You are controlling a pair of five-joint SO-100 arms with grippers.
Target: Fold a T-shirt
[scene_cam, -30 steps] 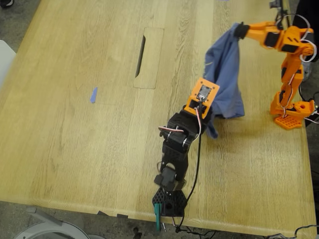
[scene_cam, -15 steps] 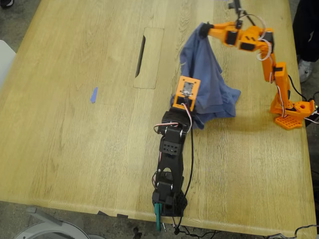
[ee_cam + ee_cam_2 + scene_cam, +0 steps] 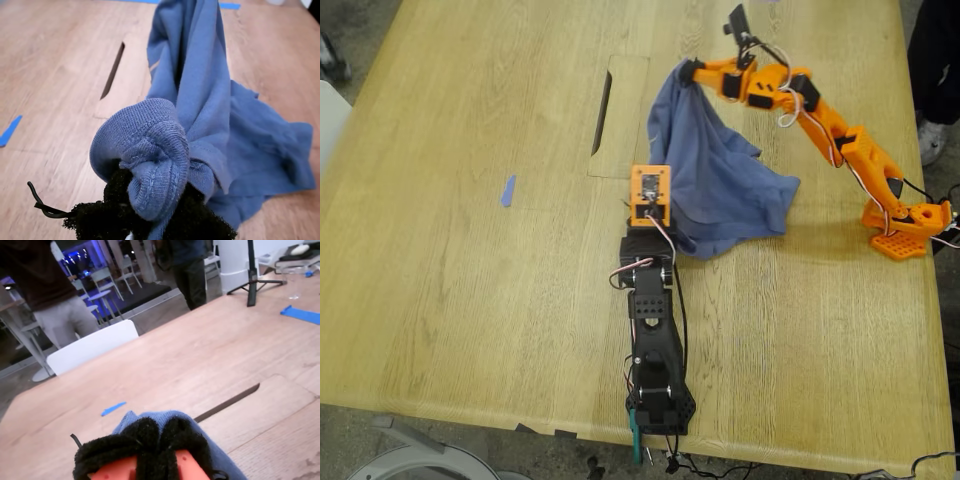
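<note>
T-shirt (image 3: 725, 185): slate-blue, hung between both grippers, lower part heaped on tabletop (image 3: 470, 280) beside cable-slot panel (image 3: 618, 115).
First gripper (image 3: 150, 210): my first gripper, clamped on ribbed hem.
Second gripper (image 3: 150, 440): my second gripper, pads together on cloth.

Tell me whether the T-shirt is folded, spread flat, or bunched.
Bunched, not folded. The T-shirt hangs crumpled between two raised arms, its lower part heaped on the table; my first end effector pinches its ribbed collar.
</note>
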